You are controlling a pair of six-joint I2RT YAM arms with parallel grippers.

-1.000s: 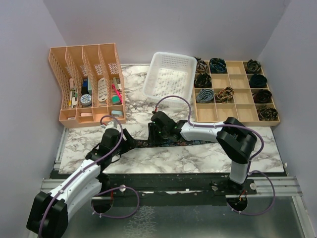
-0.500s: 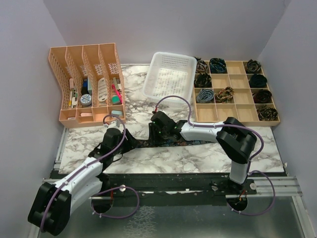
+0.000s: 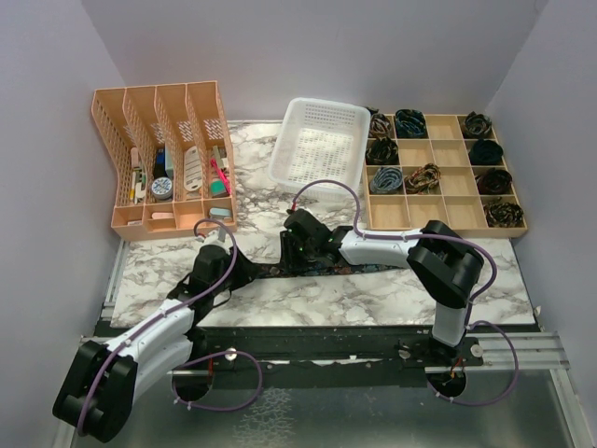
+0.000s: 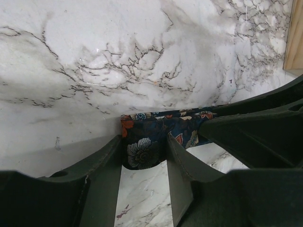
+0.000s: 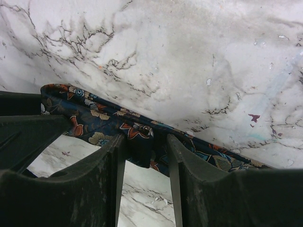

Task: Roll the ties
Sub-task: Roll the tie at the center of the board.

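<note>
left gripper [image 4: 143, 144] is clamped on one end of a tie [image 4: 156, 130], with floral cloth filling the gap between its fingers. right gripper [image 5: 144, 149] pinches the same tie further along, the band passing between its fingers. from above, the tie lies stretched along the marble table [image 3: 373, 294] between both grippers and runs on under the right arm. behind them, rolled ties [image 3: 409, 122] sit in a wooden tray [image 3: 428, 150], beside a white basket [image 3: 322, 140].

Shows white marble-veined bench [image 3: 373, 294] enclosed by plain pale lilac walls [image 3: 308, 56] on three sides; metal rails [image 3: 522, 347] along near edge; even light.
</note>
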